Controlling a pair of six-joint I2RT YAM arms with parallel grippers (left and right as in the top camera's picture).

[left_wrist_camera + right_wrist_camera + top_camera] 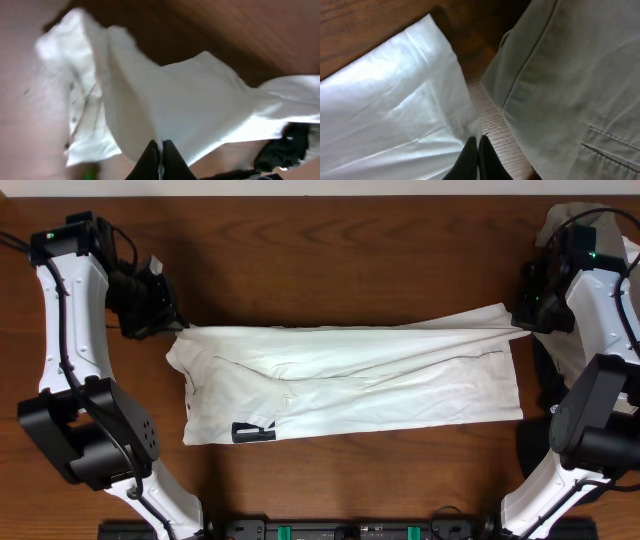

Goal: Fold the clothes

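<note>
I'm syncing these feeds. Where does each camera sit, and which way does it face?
Overhead: above the table, looking down at the white T-shirt; both arms, left gripper and right gripper show.
Left wrist: on the left arm, looking past its shut gripper at the T-shirt and a black garment.
Right wrist: on the right arm, past its shut gripper at the T-shirt and a grey-olive garment.
All share the T-shirt.

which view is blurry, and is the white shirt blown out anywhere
Overhead: sharp and evenly lit, with the folds of the white cotton T-shirt with a black print readable. Left wrist: the blurred one, shirt edges and brown wooden table smeared. Right wrist: bright sheen on the shirt at left, near washed out; the grey-olive garment shows clear stitching.
</note>
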